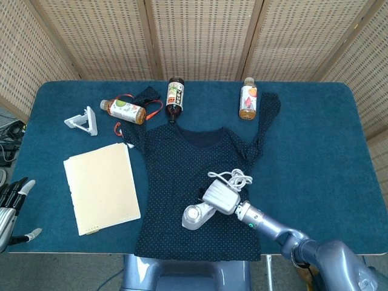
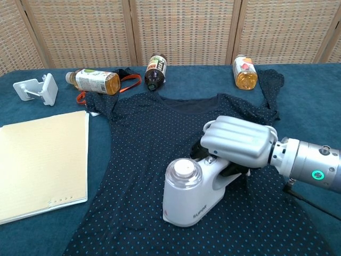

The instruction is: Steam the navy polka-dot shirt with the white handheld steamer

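We've got our right hand (image 2: 237, 143) wrapped tight around the steamer (image 2: 191, 192), its plate down on the shirt (image 1: 194, 182) near the table's (image 1: 315, 139) front edge, left hand (image 1: 12, 203) slack off the front-left corner, so we glide slowly, flat, cord clear.

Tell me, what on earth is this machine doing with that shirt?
It is steaming it. The robot's right hand grips the white handheld steamer, which rests on the lower middle of the navy polka-dot shirt spread flat on the blue table. The left hand waits at the table's left edge, holding nothing. Three bottles lie near the collar, and a cream folder lies beside the shirt.
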`<act>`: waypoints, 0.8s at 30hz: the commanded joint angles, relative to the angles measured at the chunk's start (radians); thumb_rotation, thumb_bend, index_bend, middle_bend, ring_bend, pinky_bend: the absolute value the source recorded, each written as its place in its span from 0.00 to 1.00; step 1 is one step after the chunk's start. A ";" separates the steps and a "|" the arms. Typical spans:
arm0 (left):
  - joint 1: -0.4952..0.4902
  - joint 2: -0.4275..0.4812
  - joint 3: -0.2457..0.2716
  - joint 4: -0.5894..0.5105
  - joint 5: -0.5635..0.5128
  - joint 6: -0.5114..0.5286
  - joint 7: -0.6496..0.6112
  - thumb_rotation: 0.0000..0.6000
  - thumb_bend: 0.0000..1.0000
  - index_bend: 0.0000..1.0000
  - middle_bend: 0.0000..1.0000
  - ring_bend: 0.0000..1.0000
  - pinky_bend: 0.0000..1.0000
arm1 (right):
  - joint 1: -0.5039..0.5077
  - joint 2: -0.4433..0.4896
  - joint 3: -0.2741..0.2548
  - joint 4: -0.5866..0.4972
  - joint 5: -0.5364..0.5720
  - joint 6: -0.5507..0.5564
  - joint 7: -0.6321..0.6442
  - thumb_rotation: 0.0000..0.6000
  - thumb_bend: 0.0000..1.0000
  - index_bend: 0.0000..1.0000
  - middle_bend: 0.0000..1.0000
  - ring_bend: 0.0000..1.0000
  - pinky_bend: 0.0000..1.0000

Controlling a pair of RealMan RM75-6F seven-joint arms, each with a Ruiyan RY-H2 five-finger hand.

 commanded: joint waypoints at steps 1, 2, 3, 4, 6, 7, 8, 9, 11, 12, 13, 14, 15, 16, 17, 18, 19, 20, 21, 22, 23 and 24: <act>0.000 -0.001 0.000 0.001 0.000 -0.001 0.000 1.00 0.00 0.00 0.00 0.00 0.00 | 0.001 0.038 -0.029 -0.080 -0.035 0.010 -0.042 1.00 1.00 0.76 0.67 0.78 1.00; 0.000 -0.001 0.000 0.000 0.000 -0.001 0.001 1.00 0.00 0.00 0.00 0.00 0.00 | 0.001 0.047 -0.035 -0.103 -0.045 0.012 -0.052 1.00 1.00 0.76 0.67 0.78 1.00; -0.001 -0.001 0.000 0.000 -0.001 -0.001 0.002 1.00 0.00 0.00 0.00 0.00 0.00 | 0.002 0.056 -0.042 -0.123 -0.055 0.015 -0.063 1.00 1.00 0.76 0.67 0.78 1.00; -0.001 -0.001 0.000 0.000 -0.001 -0.001 0.002 1.00 0.00 0.00 0.00 0.00 0.00 | 0.002 0.064 -0.047 -0.141 -0.063 0.016 -0.071 1.00 1.00 0.76 0.67 0.78 1.00; -0.001 -0.002 0.001 0.000 0.001 -0.001 0.003 1.00 0.00 0.00 0.00 0.00 0.00 | 0.001 0.077 -0.058 -0.170 -0.079 0.018 -0.086 1.00 1.00 0.76 0.67 0.78 1.00; -0.001 -0.002 0.001 0.000 0.001 -0.002 0.003 1.00 0.00 0.00 0.00 0.00 0.00 | 0.001 0.080 -0.060 -0.177 -0.084 0.018 -0.091 1.00 1.00 0.76 0.67 0.78 1.00; 0.000 -0.002 0.001 0.000 0.001 -0.001 0.003 1.00 0.00 0.00 0.00 0.00 0.00 | 0.001 0.083 -0.064 -0.182 -0.091 0.020 -0.098 1.00 1.00 0.76 0.67 0.78 1.00; 0.000 -0.002 0.001 0.000 0.001 -0.001 0.004 1.00 0.00 0.00 0.00 0.00 0.00 | 0.001 0.085 -0.066 -0.185 -0.096 0.021 -0.105 1.00 1.00 0.76 0.67 0.78 1.00; 0.001 -0.002 0.001 0.000 0.002 0.002 0.003 1.00 0.00 0.00 0.00 0.00 0.00 | -0.002 0.088 -0.062 -0.183 -0.092 0.018 -0.112 1.00 1.00 0.76 0.67 0.78 1.00; 0.002 -0.001 0.001 -0.001 0.003 0.004 0.003 1.00 0.00 0.00 0.00 0.00 0.00 | -0.005 0.088 -0.056 -0.181 -0.084 0.013 -0.109 1.00 1.00 0.76 0.67 0.78 1.00; 0.002 -0.001 0.001 -0.002 0.003 0.004 0.003 1.00 0.00 0.00 0.00 0.00 0.00 | -0.007 0.088 -0.052 -0.181 -0.077 0.010 -0.106 1.00 1.00 0.76 0.66 0.78 1.00; 0.002 -0.001 0.001 -0.002 0.003 0.005 0.003 1.00 0.00 0.00 0.00 0.00 0.00 | -0.010 0.089 -0.043 -0.177 -0.064 0.004 -0.099 1.00 1.00 0.76 0.66 0.78 1.00; 0.003 -0.001 0.001 -0.003 0.004 0.005 0.004 1.00 0.00 0.00 0.00 0.00 0.00 | -0.011 0.089 -0.036 -0.172 -0.055 0.000 -0.096 1.00 1.00 0.76 0.67 0.78 1.00; 0.002 -0.001 0.002 -0.004 0.004 0.005 0.004 1.00 0.00 0.00 0.00 0.00 0.00 | -0.012 0.089 -0.028 -0.165 -0.045 -0.004 -0.093 1.00 1.00 0.76 0.67 0.78 1.00; 0.002 -0.001 0.002 -0.005 0.005 0.005 0.005 1.00 0.00 0.00 0.00 0.00 0.00 | -0.014 0.089 -0.020 -0.157 -0.034 -0.009 -0.089 1.00 1.00 0.76 0.67 0.78 1.00; 0.002 -0.001 0.002 -0.005 0.005 0.004 0.006 1.00 0.00 0.00 0.00 0.00 0.00 | -0.015 0.088 -0.010 -0.146 -0.020 -0.015 -0.084 1.00 1.00 0.76 0.67 0.78 1.00; 0.002 -0.001 0.002 -0.005 0.006 0.004 0.006 1.00 0.00 0.00 0.00 0.00 0.00 | -0.017 0.086 0.002 -0.129 -0.004 -0.024 -0.077 1.00 1.00 0.76 0.66 0.78 1.00; 0.002 -0.001 0.003 -0.006 0.007 0.005 0.006 1.00 0.00 0.00 0.00 0.00 0.00 | -0.017 0.083 0.013 -0.110 0.009 -0.033 -0.071 1.00 1.00 0.76 0.67 0.78 1.00; 0.003 0.000 0.003 -0.006 0.007 0.006 0.006 1.00 0.00 0.00 0.00 0.00 0.00 | -0.019 0.079 0.024 -0.089 0.025 -0.042 -0.065 1.00 1.00 0.76 0.67 0.78 1.00; 0.003 0.000 0.003 -0.006 0.008 0.007 0.006 1.00 0.00 0.00 0.00 0.00 0.00 | -0.020 0.074 0.034 -0.068 0.039 -0.050 -0.057 1.00 1.00 0.76 0.67 0.78 1.00; 0.004 0.000 0.003 -0.007 0.008 0.007 0.006 1.00 0.00 0.00 0.00 0.00 0.00 | -0.023 0.069 0.047 -0.042 0.057 -0.061 -0.049 1.00 1.00 0.76 0.67 0.78 1.00; 0.004 0.000 0.003 -0.006 0.007 0.007 0.005 1.00 0.00 0.00 0.00 0.00 0.00 | -0.023 0.064 0.053 -0.027 0.065 -0.066 -0.043 1.00 1.00 0.76 0.67 0.78 1.00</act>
